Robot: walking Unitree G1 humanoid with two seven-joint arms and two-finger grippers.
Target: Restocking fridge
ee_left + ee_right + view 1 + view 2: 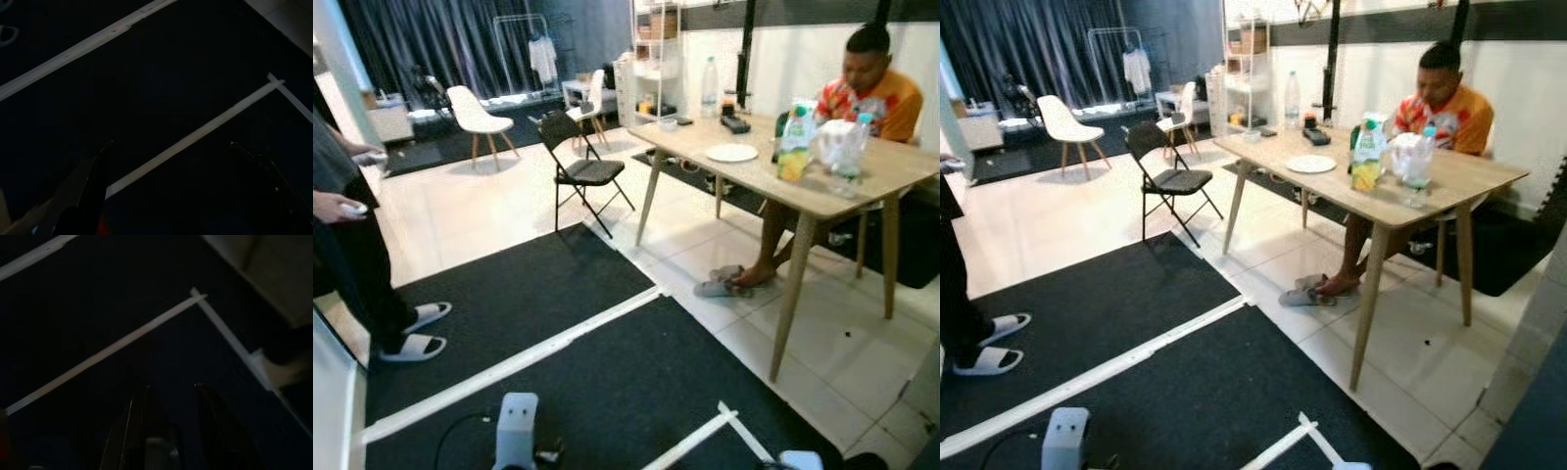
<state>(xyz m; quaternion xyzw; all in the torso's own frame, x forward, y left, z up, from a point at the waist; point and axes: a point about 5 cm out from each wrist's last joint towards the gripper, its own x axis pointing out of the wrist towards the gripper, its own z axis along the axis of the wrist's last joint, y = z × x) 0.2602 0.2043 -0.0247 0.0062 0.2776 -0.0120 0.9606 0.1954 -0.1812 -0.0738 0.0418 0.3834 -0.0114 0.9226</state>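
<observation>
We stand on the black floor mat (pixel 607 392), crossed by white tape lines (pixel 519 360), facing a room with a wooden table (pixel 822 191) at about 2 o'clock. No fridge can be made out from here.

The goods for restocking sit on the table: a juice bottle (pixel 794 142) with a green top and yellow contents, a bundle of clear plastic bottles (pixel 842 147) just beside it, a white plate (pixel 731 153) toward the table's middle, and a tall water bottle (pixel 709 88) at the far end. A seated person (pixel 871 83) is behind the table at 2 o'clock; a standing person (pixel 352 264) in white slides is at 9 o'clock. A black folding chair (pixel 578 171) stands at 12 o'clock.

Left pincer (pixel 168 149): hangs over the mat, fingers spread wide, holding nothing. Right pincer (pixel 171 389): also low over the mat, fingers a narrow gap apart, empty.

Our reading: the step in hand is the approach to the table. To do it well we judge we should turn toward 2 o'clock, come up to the near long edge square-on, keep clear of the table leg (pixel 795 294) and the seated person's feet (pixel 729 281), and stop close enough that the juice bottle falls within easy reach before raising an arm. Take the bottle upright, gripping its body below the neck.
</observation>
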